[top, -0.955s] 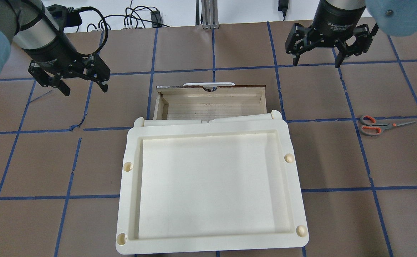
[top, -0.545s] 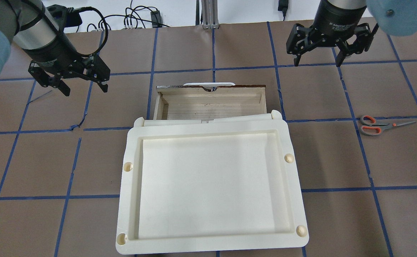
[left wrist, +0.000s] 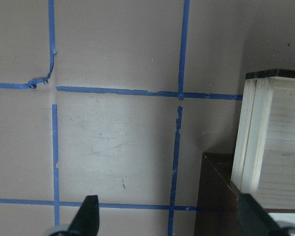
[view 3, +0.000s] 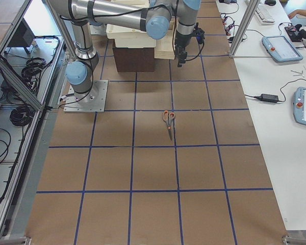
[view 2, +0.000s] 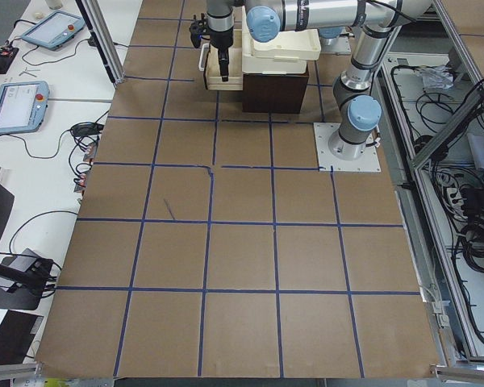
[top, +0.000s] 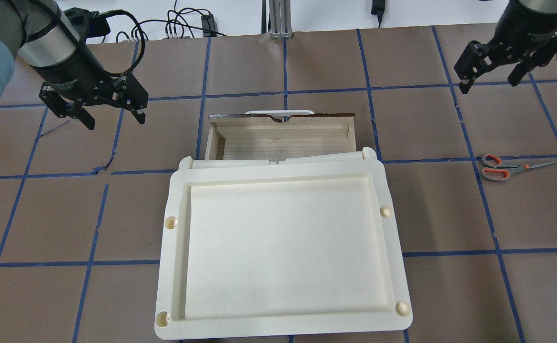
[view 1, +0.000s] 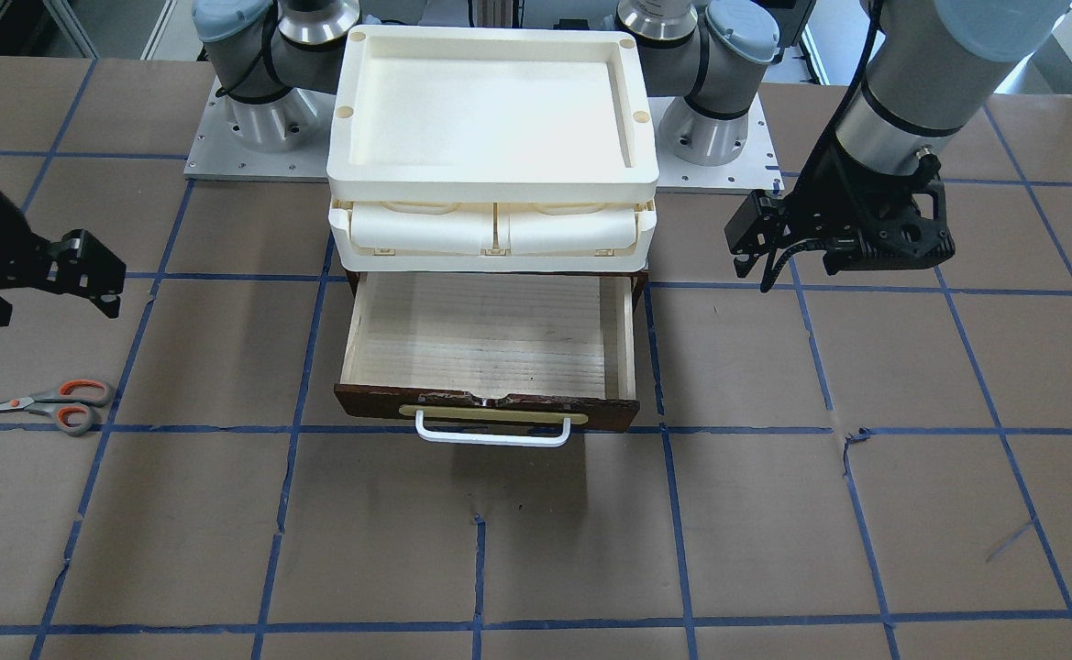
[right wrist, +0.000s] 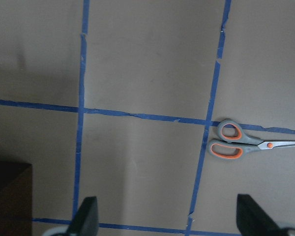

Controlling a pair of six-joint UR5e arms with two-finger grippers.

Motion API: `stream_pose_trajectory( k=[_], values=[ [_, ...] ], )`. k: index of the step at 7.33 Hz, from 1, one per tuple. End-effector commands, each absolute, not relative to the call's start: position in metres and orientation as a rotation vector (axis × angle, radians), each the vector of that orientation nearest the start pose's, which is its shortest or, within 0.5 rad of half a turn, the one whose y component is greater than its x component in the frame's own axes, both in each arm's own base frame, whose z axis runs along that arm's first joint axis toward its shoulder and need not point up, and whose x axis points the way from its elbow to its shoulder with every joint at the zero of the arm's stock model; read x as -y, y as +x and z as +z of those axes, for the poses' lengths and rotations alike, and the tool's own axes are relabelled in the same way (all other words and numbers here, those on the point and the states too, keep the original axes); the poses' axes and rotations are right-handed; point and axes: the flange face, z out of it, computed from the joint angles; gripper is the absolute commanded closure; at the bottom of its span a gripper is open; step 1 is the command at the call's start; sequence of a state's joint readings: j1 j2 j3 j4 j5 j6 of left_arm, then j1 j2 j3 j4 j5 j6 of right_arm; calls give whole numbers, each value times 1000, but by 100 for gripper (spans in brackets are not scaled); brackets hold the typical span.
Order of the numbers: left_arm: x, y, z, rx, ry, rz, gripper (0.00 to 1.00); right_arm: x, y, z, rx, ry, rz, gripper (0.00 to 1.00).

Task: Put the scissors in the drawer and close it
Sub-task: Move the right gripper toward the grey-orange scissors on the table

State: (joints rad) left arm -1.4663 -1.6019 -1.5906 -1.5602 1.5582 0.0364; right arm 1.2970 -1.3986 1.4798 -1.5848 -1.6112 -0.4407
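The scissors (top: 507, 168) with grey-and-orange handles lie flat on the table at the right, blades pointing right; they also show in the front view (view 1: 45, 401), the right side view (view 3: 169, 120) and the right wrist view (right wrist: 241, 144). The drawer (top: 282, 136) stands pulled open and empty below the cream unit; its dark front and white handle (view 1: 492, 431) face away from me. My right gripper (top: 490, 81) is open and empty, high above the table beyond the scissors. My left gripper (top: 114, 119) is open and empty, left of the drawer.
A cream plastic tray (top: 283, 247) tops the unit above the drawer, with cream flap compartments (view 1: 494, 229) beneath it. The brown paper table is crossed by blue tape lines. Cables lie at the far edge (top: 178, 26).
My right gripper has moved to the right, from beyond the drawer's right corner toward the scissors' side. The left gripper, scissors and drawer have stayed put.
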Motion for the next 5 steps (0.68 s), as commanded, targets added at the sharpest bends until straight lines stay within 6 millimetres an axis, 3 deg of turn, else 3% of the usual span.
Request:
stream_pose_trajectory(
  k=[1, 2, 3, 4, 5],
  values=[
    [512, -83, 465, -3155, -100, 78, 0, 568, -116, 392, -3016, -676, 191, 0],
    [510, -83, 463, -3155, -102, 107, 0, 570, -132, 373, -3010, -866, 134, 0],
    [505, -83, 459, -3152, -105, 172, 0, 563, -142, 345, -2961, -1004, 124, 0],
    [504, -83, 458, -3158, -110, 182, 0, 549, -166, 322, -2910, -1128, 101, 0],
    [504, -82, 457, -3162, -96, 184, 0, 548, -169, 305, -2854, -1400, 36, 0]
  ],
)
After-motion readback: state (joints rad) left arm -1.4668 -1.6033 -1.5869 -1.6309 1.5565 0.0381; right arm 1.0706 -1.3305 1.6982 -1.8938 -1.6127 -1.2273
